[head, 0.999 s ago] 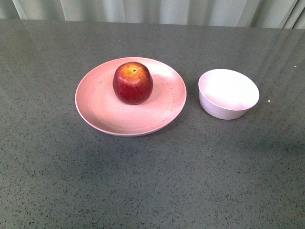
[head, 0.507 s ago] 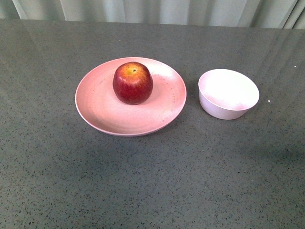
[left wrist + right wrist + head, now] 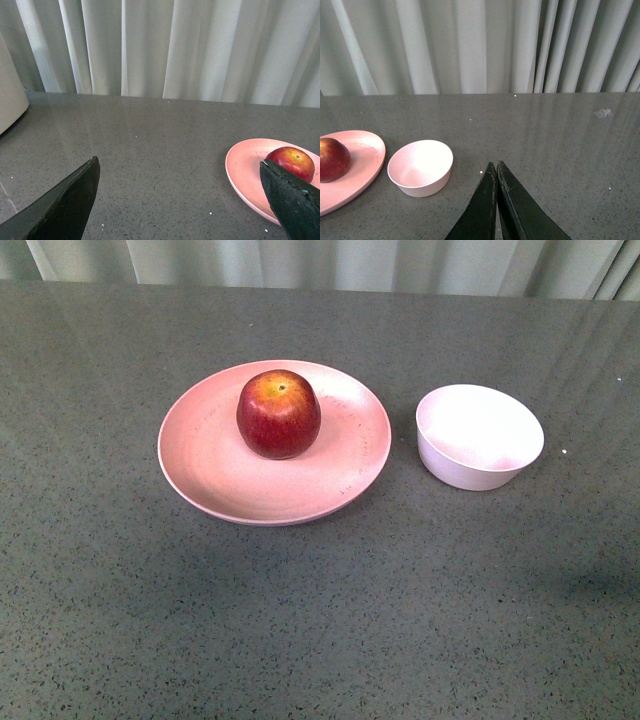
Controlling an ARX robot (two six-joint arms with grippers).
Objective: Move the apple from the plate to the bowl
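A glossy dark red apple (image 3: pixel 279 413) sits on the wide pink plate (image 3: pixel 215 475) at the middle of the grey table. To its right stands the small pale bowl (image 3: pixel 480 436), with nothing in it. Neither arm shows in the front view. In the left wrist view my left gripper (image 3: pixel 179 170) is open over bare table, with the apple (image 3: pixel 291 162) and plate (image 3: pixel 245 170) partly behind one finger. In the right wrist view my right gripper (image 3: pixel 495 167) is shut with nothing in it, beside the bowl (image 3: pixel 420 167); the apple (image 3: pixel 332 159) and plate (image 3: pixel 365 157) lie beyond.
Pale curtains (image 3: pixel 330 262) hang behind the table's far edge. A whitish rounded object (image 3: pixel 10 95) stands at the side in the left wrist view. Grey speckled tabletop (image 3: pixel 320 630) stretches in front of the plate and bowl.
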